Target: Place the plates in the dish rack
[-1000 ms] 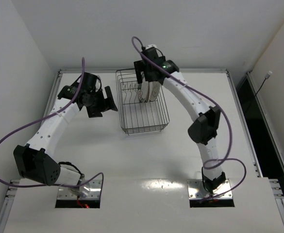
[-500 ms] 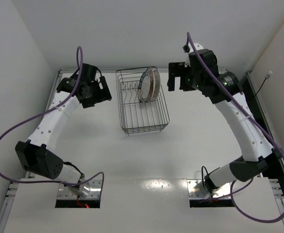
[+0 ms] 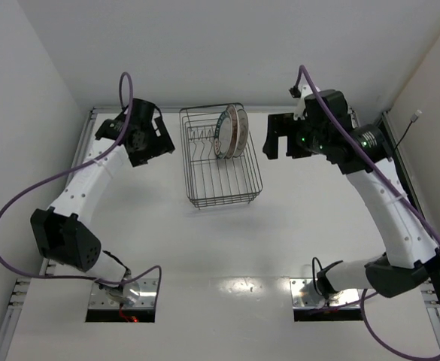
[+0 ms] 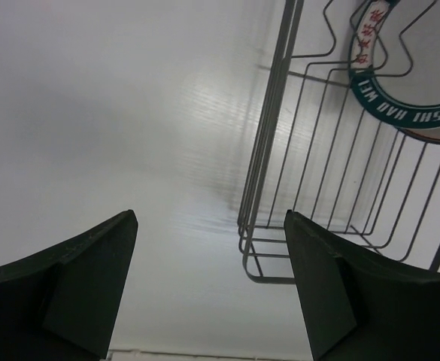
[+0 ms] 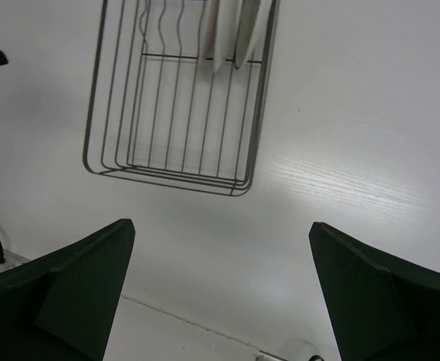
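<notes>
The black wire dish rack (image 3: 220, 180) stands at the back middle of the table. Plates (image 3: 230, 131) stand on edge side by side in its far right end; the nearest has a dark teal patterned rim (image 4: 400, 105). In the right wrist view they show edge-on (image 5: 235, 34) in the rack (image 5: 182, 173). My left gripper (image 3: 153, 143) is open and empty, raised left of the rack (image 4: 280, 226). My right gripper (image 3: 280, 139) is open and empty, raised right of the rack.
White walls close the table at the back and left. A raised edge rail (image 3: 92, 135) runs along the table's left side. A dark gap (image 3: 400, 188) lies beyond the right edge.
My right gripper has let go of a plate in the rack and swung up and away to the right. My left gripper has drawn back a little toward the far left corner.
</notes>
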